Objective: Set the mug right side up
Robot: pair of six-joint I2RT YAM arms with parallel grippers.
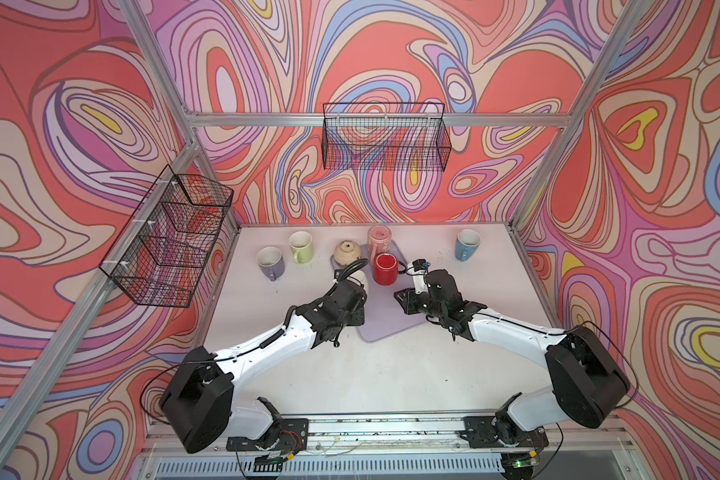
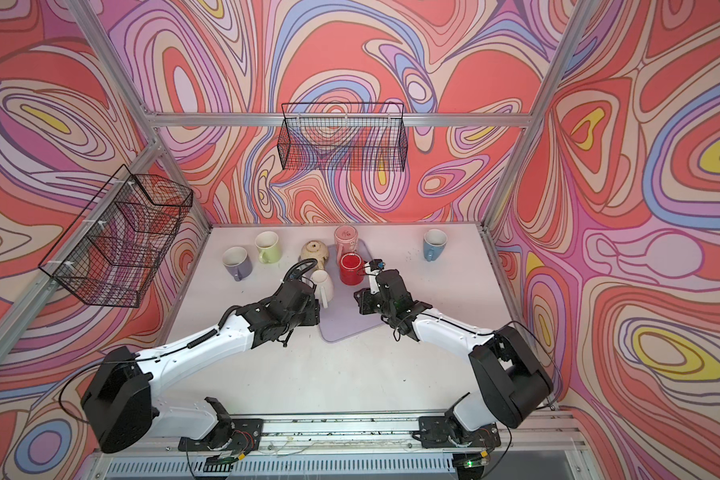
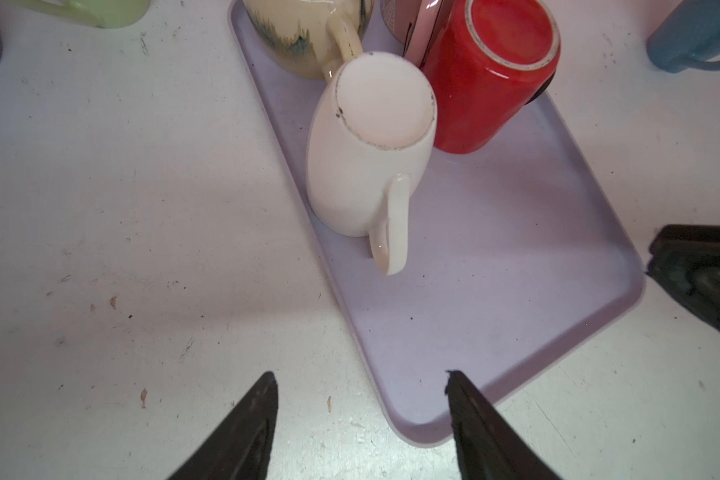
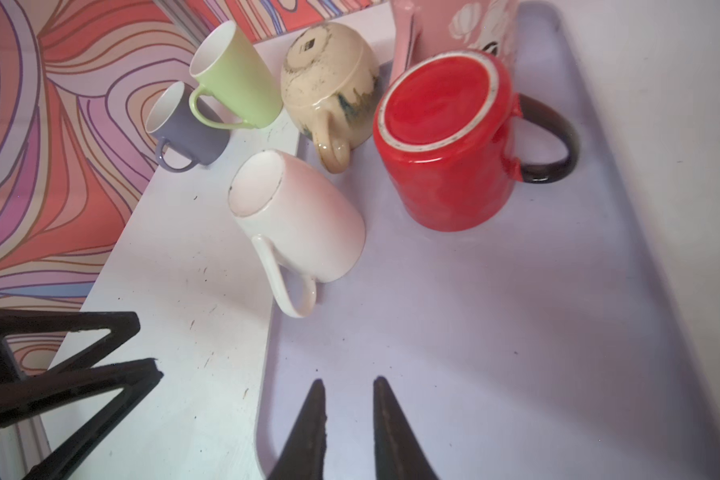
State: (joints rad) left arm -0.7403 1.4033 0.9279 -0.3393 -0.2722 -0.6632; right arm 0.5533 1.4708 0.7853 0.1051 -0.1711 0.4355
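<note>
White tabletop [image 3: 142,208]; on it the white mug [image 3: 371,166] stands base-up at the left edge of the lavender tray [image 3: 495,291], so the turn looks not yet begun; nearer, the left gripper [image 3: 360,374] hangs spread wide, empty; the right gripper [image 4: 348,380], barely parted, holds nothing; beyond, the red mug [image 3: 487,83] and cream mug [image 4: 329,83] stand inverted too.

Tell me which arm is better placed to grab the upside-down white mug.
Left. The left gripper stands wide open, facing the white mug, whose handle points back toward it. The right gripper is barely open, and the mug sits off its line.
</note>
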